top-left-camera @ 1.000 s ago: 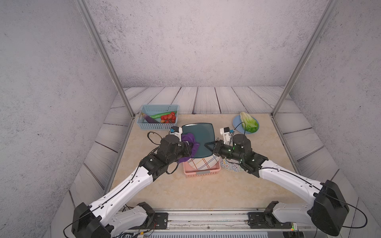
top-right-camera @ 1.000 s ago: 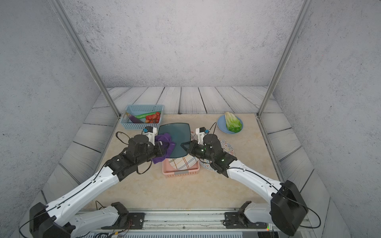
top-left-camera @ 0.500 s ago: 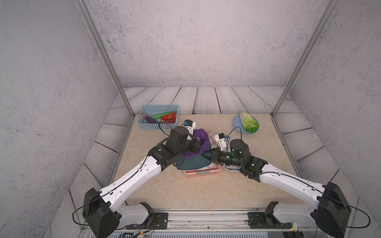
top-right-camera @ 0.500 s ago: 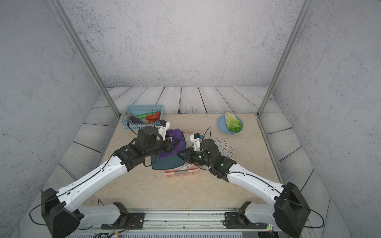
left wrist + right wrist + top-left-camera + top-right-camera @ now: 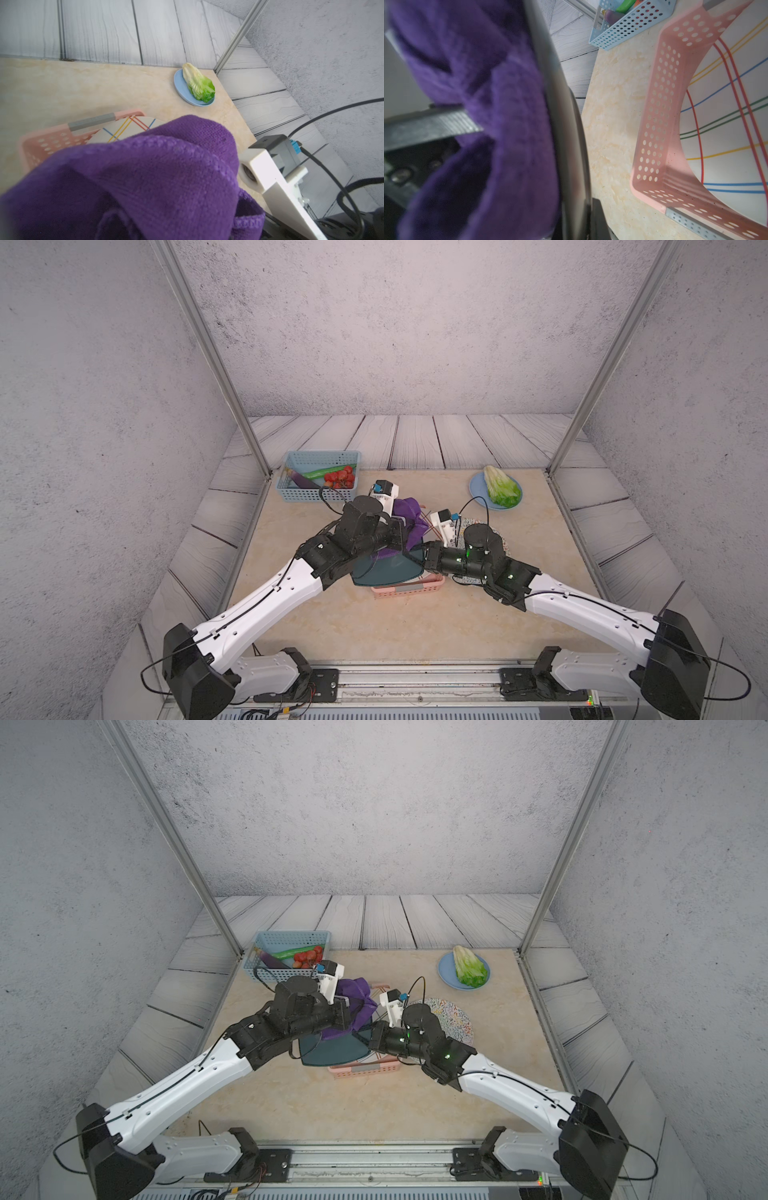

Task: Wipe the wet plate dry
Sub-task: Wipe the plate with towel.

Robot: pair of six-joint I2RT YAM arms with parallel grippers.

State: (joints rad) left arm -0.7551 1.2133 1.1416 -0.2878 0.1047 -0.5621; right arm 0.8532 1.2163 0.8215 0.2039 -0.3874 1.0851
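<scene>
Robot test cell w/ mock-kitchen props: grey textured walls (image 5: pixel 374 323), alu frame posts (image 5: pixel 216 364), arm bases on a rail (image 5: pixel 415 680) at the marble-look desk (image 5: pixel 374 626). Kitchen bits: veg basket (image 5: pixel 307 492), lettuce (image 5: pixel 500 487) on blue plate (image 5: pixel 476 489), pink dish basket (image 5: pixel 409 591).

In both top views the purple cloth (image 5: pixel 409 508) bunches behind the left gripper's dark jaws. Arm and cloth cover much of the dark teal plate (image 5: pixel 386 572), which hides most of the pink basket (image 5: pixel 409 591). The right gripper (image 5: pixel 424 552) meets that plate's rim, fingertips too small to tell; its arm hides part of the speckled plate (image 5: pixel 451 1011). In the left wrist view the cloth runs off the bottom edge and covers part of the striped plate (image 5: pixel 128 126). In the right wrist view cloth and plate rim are blurred, the blue basket (image 5: pixel 629 27) cut by the top edge.
</scene>
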